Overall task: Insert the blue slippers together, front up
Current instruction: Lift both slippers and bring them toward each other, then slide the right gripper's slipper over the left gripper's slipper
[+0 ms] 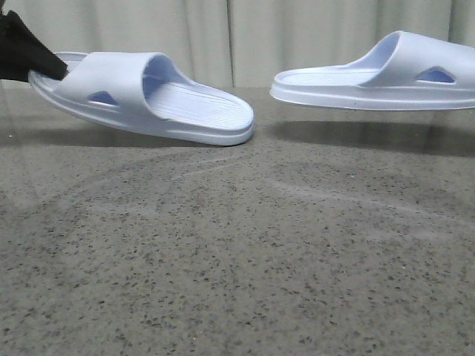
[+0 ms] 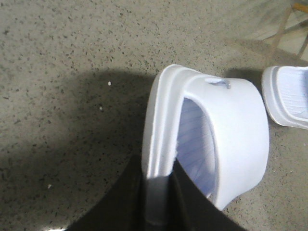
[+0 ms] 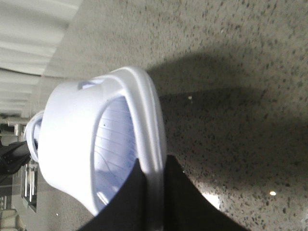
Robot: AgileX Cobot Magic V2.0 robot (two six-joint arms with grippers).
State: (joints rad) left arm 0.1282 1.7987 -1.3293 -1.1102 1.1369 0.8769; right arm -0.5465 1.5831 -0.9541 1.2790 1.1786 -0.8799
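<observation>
Two pale lavender-blue slippers hang above the table, open ends facing each other with a gap between. The left slipper [image 1: 148,100] tilts down toward the middle. My left gripper [image 1: 46,68] is shut on its outer end, and in the left wrist view the gripper [image 2: 158,179] pinches the thick sole edge of this slipper [image 2: 236,130]. The right slipper [image 1: 386,78] is level. My right gripper is out of the front view, but in the right wrist view it [image 3: 154,169] is shut on the sole edge of the right slipper [image 3: 72,125].
The grey speckled table top [image 1: 237,252] runs beneath, with a shadow under each slipper. A pale curtain [image 1: 297,37] hangs behind. The right slipper's end also shows in the left wrist view [image 2: 288,103], with wooden legs [image 2: 284,26] beyond the table edge.
</observation>
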